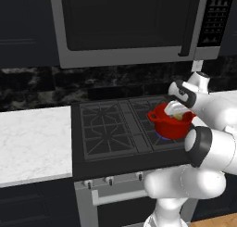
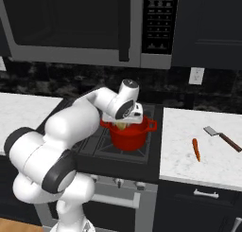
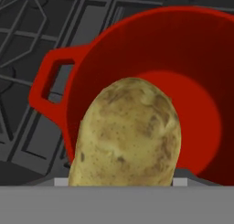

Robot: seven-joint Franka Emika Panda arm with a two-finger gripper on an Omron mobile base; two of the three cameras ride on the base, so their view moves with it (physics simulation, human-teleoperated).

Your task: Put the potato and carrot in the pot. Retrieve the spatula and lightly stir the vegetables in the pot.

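Hovering over the stove (image 1: pixel 115 129): arm is bent across the right front burner with the gripper (image 2: pixel 124 120) just above the pot (image 2: pixel 128 136), jaws spread fairly wide around the potato (image 3: pixel 128 136), which sits between them and blocks the fingertips in the hand view

Pot stands upright on the grate, inside looks bare red, one loop handle toward the counter (image 2: pixel 198 155)

Step in hand, my read: dropping the potato in. To do it well, centre it over the pot floor first, since in the hand view it hangs nearer one wall than the middle; go lower past the rim, then let go, so it doesn't bounce off the rim or nudge the pot off the burner

Spatula (image 2: pixel 222 137) lies on the right counter, blade toward the stove, handle toward the picture's edge; carrot (image 2: pixel 196 149) lies just beside it, nearer the front, not touching. Both well apart from the pot

Hard to make out: actual finger contact on the potato; from the base views it's a pale speck under the hand
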